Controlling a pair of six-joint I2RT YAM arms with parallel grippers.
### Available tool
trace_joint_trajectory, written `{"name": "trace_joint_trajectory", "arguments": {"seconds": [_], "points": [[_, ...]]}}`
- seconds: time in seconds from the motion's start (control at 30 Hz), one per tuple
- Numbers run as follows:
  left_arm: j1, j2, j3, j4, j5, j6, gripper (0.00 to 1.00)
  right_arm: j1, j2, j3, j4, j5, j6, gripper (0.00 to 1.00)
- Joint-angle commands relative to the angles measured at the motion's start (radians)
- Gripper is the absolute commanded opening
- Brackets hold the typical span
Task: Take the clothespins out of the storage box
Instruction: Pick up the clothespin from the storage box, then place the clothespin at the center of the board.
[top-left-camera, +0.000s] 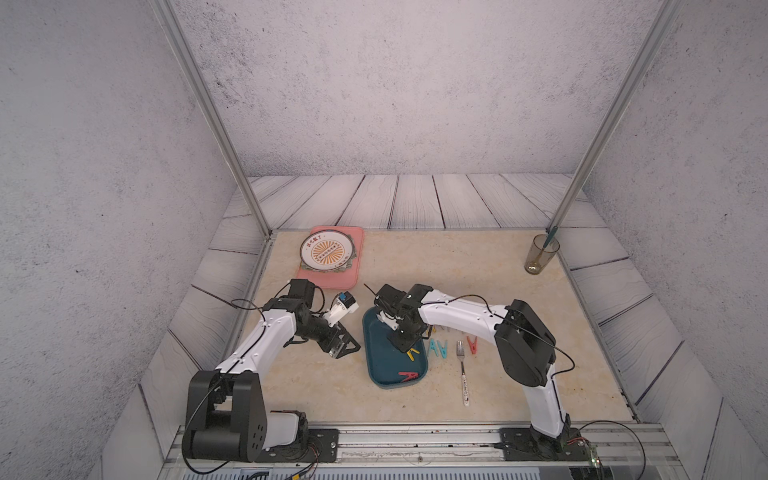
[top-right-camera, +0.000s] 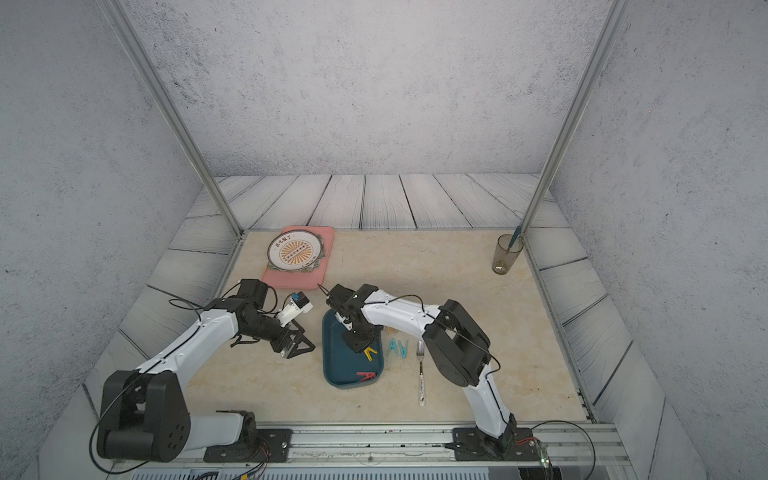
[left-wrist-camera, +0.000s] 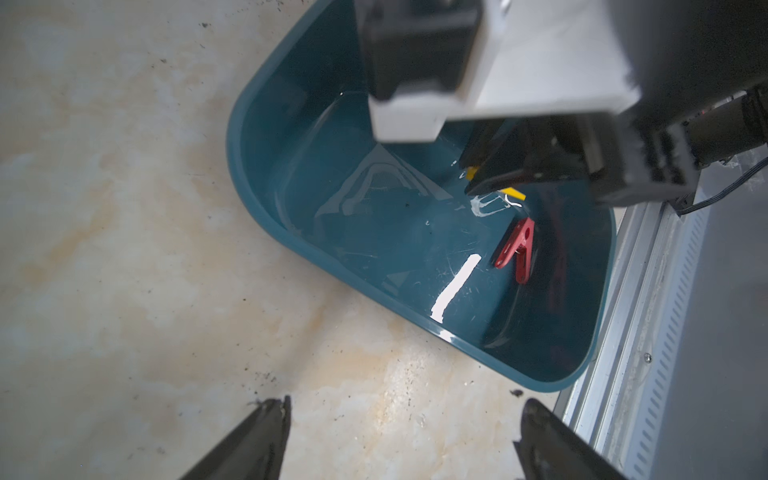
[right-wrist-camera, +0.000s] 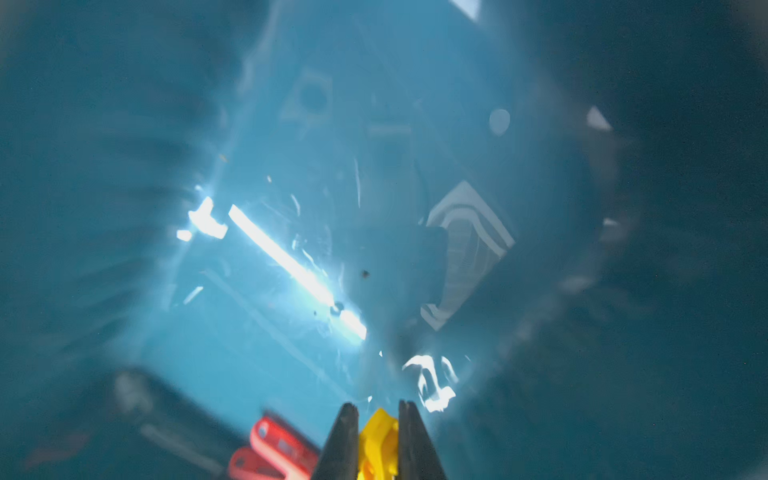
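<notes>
The storage box (top-left-camera: 380, 365) (top-right-camera: 340, 361) is a dark teal tub in the middle of the table. My right gripper (right-wrist-camera: 378, 409) (top-left-camera: 409, 349) reaches down inside it, shut on a yellow clothespin (right-wrist-camera: 376, 436) (top-right-camera: 370, 353) (left-wrist-camera: 513, 193). A red clothespin (top-left-camera: 408, 376) (top-right-camera: 365, 376) (left-wrist-camera: 517, 249) (right-wrist-camera: 278, 451) lies on the box floor at its near end. Two light blue clothespins (top-left-camera: 438, 348) (top-right-camera: 397, 348) and a red one (top-left-camera: 472, 345) lie on the table to the right of the box. My left gripper (left-wrist-camera: 407, 405) (top-left-camera: 345, 349) hangs open over bare table left of the box, holding nothing.
A metal fork (top-left-camera: 462, 370) (top-right-camera: 421, 374) lies right of the box, between the loose pins. A pink tray (top-left-camera: 328, 280) with a plate (top-left-camera: 328, 249) sits at the back left. A glass (top-left-camera: 540, 253) stands at the back right corner. A metal rail runs along the table's front edge.
</notes>
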Motion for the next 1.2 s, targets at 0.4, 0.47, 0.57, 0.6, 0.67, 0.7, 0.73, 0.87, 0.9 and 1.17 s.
{"name": "trace_joint_trajectory", "arguments": {"seconds": [0.4, 0.47, 0.57, 0.6, 0.67, 0.7, 0.73, 0.87, 0.9, 1.17], "points": [[0.006, -0.024, -0.005, -0.016, 0.017, 0.009, 0.91, -0.298, -0.342, -0.294, 0.115, 0.073, 0.254, 0.1], [0.006, -0.024, -0.005, -0.016, 0.017, 0.011, 0.91, -0.342, -0.366, -0.341, 0.119, 0.082, 0.273, 0.1], [0.006, -0.023, -0.007, -0.014, 0.018, 0.011, 0.91, -0.402, -0.394, -0.41, 0.12, 0.092, 0.292, 0.1], [0.005, -0.021, -0.006, -0.013, 0.017, 0.011, 0.91, -0.424, -0.399, -0.43, 0.12, 0.093, 0.297, 0.1], [0.005, -0.021, -0.006, -0.012, 0.017, 0.011, 0.91, -0.462, -0.406, -0.474, 0.122, 0.099, 0.309, 0.11], [0.006, -0.021, -0.008, -0.013, 0.018, 0.011, 0.91, -0.479, -0.408, -0.497, 0.124, 0.099, 0.315, 0.11], [0.006, -0.021, -0.008, -0.011, 0.018, 0.01, 0.91, -0.496, -0.41, -0.519, 0.13, 0.098, 0.32, 0.11], [0.005, -0.018, -0.007, -0.009, 0.018, 0.009, 0.91, -0.526, -0.398, -0.583, 0.164, 0.083, 0.322, 0.11], [0.005, -0.017, -0.006, -0.008, 0.018, 0.006, 0.91, -0.527, -0.389, -0.594, 0.173, 0.08, 0.322, 0.11], [0.005, -0.031, -0.015, 0.015, 0.016, -0.005, 0.91, -0.532, -0.359, -0.616, 0.192, 0.117, 0.327, 0.16]]}}
